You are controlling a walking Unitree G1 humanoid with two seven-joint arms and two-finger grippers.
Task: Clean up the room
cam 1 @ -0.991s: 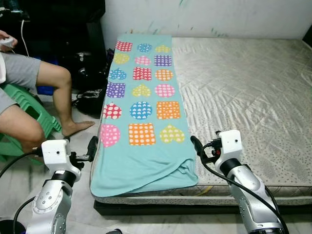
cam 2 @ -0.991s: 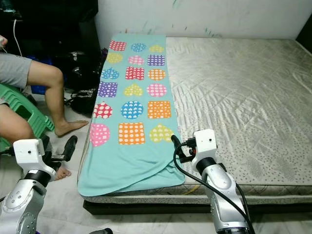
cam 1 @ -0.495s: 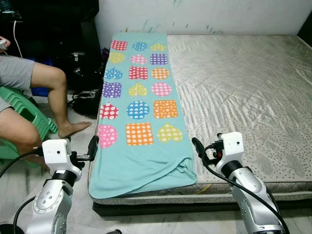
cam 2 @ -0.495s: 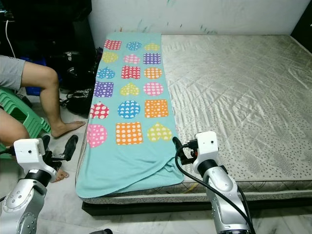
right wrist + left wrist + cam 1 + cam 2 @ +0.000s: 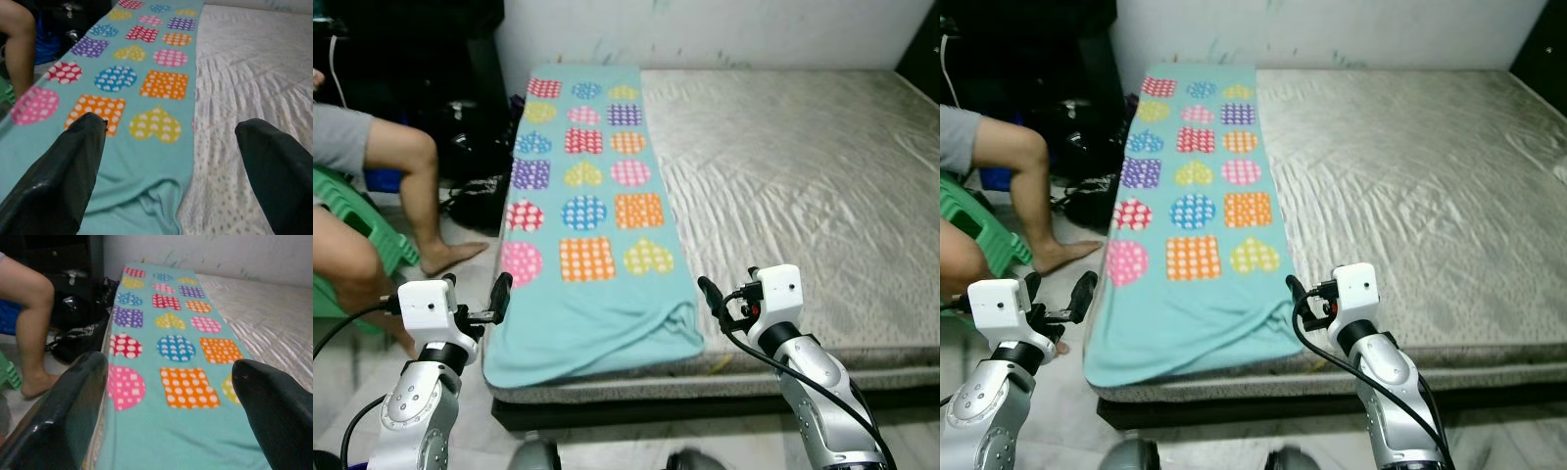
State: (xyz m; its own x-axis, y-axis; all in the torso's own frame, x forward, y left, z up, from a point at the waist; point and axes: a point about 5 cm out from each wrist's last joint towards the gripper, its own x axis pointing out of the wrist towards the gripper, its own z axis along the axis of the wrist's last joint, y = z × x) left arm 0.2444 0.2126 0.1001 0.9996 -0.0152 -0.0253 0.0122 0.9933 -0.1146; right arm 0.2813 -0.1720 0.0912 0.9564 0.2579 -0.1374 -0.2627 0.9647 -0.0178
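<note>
A teal blanket printed with dotted hearts, squares and circles lies folded in a long strip along the left side of a bare grey mattress. Its near end is rumpled at the mattress's front edge. My left gripper is open and hovers off the bed's front left corner, facing the blanket. My right gripper is open too, held above the front edge beside the blanket's near right corner. Neither holds anything.
A person sits on a green stool at the left, with a bare leg and foot on the floor close to my left arm. Black bags lie on the floor against the bed's left side. A wall runs behind the bed.
The whole picture has shifted and blurred slightly, so the camera has moved. Both arms keep the same pose and the blanket lies as before.
</note>
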